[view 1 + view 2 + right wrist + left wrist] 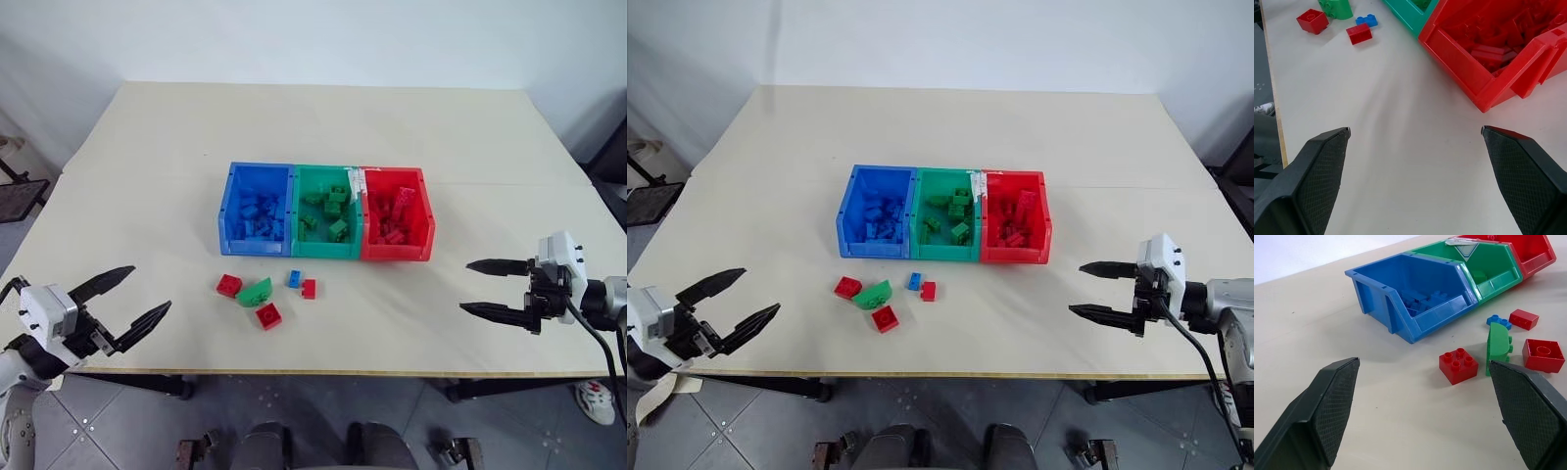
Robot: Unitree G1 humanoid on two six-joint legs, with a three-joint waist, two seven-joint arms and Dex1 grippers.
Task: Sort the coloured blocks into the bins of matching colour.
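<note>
At the near edge of the tabletop (411,323), to either side: left hand (125,300) and right hand (482,288), each with fingers spread wide, nothing between them, both held clear above the surface and angled inward toward the middle. Between them, a little farther in, five loose blocks close together: red block (268,315) nearest, red block with four studs (228,285) to the left, curved green block (255,292) just beside it, small blue block (294,278) and small red block (309,288) to the right. Seen from the left wrist: the green block (1498,345) on edge, studs facing sideways, a detail unclear from the head. Farther in, three bins side by side, touching: blue bin (227,211) left, green bin (326,252) middle, red bin (427,220) right, each holding blocks of its own colour.
</note>
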